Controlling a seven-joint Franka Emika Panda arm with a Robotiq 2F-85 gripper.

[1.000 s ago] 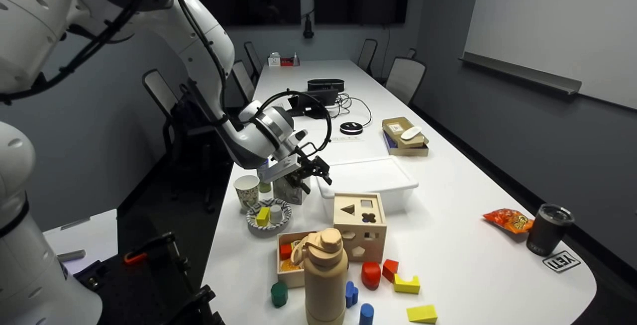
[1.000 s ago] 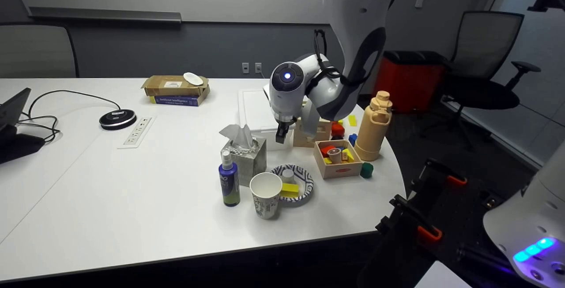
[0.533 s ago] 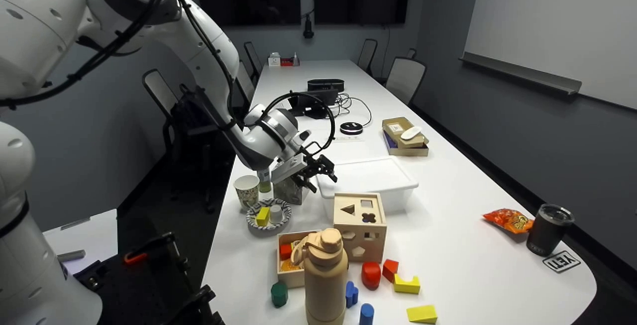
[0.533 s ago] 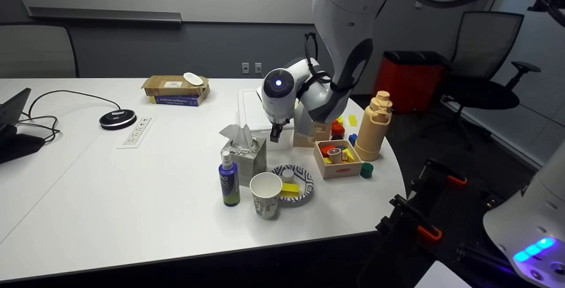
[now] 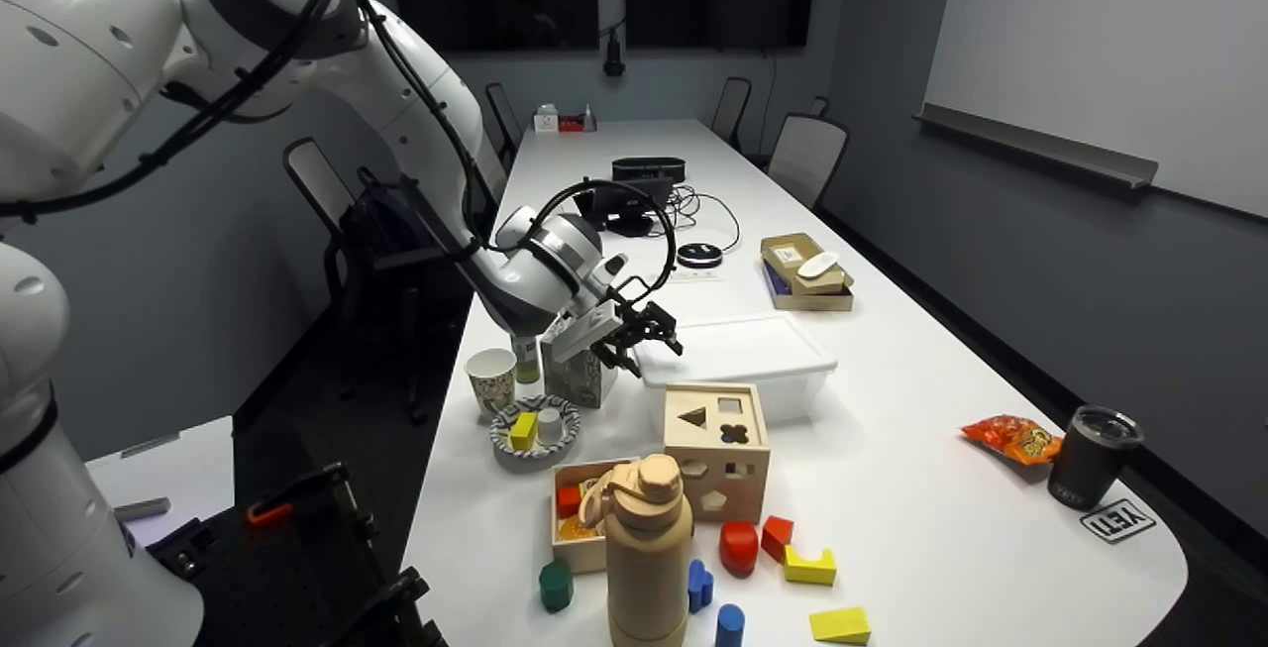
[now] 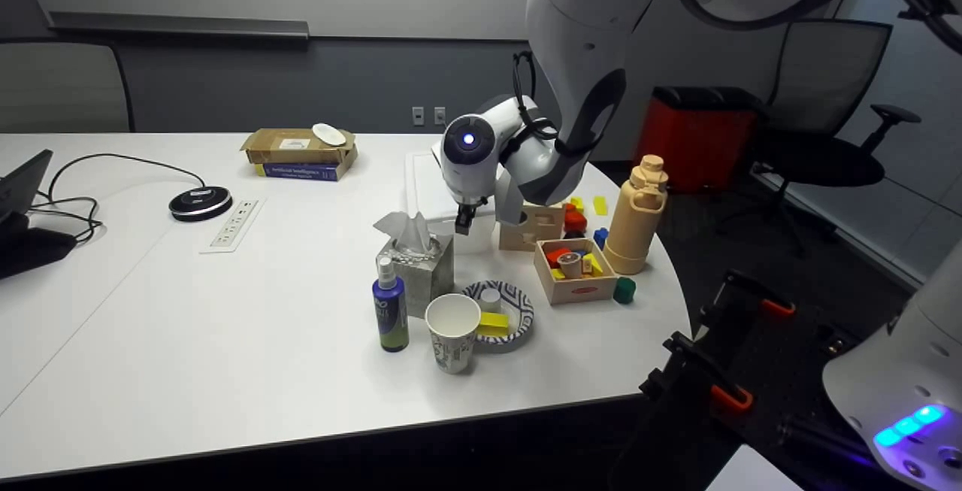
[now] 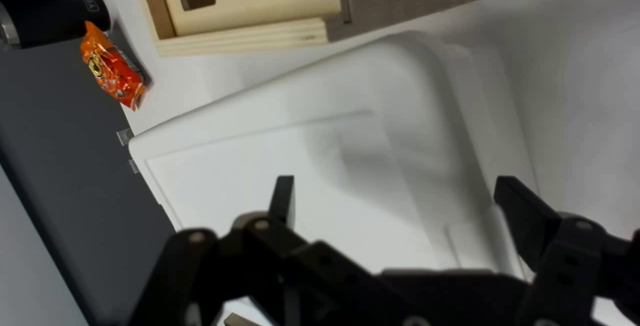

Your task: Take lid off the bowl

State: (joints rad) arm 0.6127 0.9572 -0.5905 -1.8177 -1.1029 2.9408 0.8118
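In an exterior view, lid (image 5: 738, 348) on container (image 5: 795, 399); bowl (image 5: 568, 410) (block (image 5: 523, 431) inside) left, before tissue box (image 5: 573, 381).

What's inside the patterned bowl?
The patterned bowl holds a yellow block and a whitish cylinder. The bottom beneath them is covered; in an exterior view, the paper cup hides part of the bowl.

The worktop (image 5: 921, 528) bears a cup (image 6: 453, 339) and bowl (image 6: 520, 301) near one edge, a tumbler (image 5: 1093, 461) by a rounded corner.
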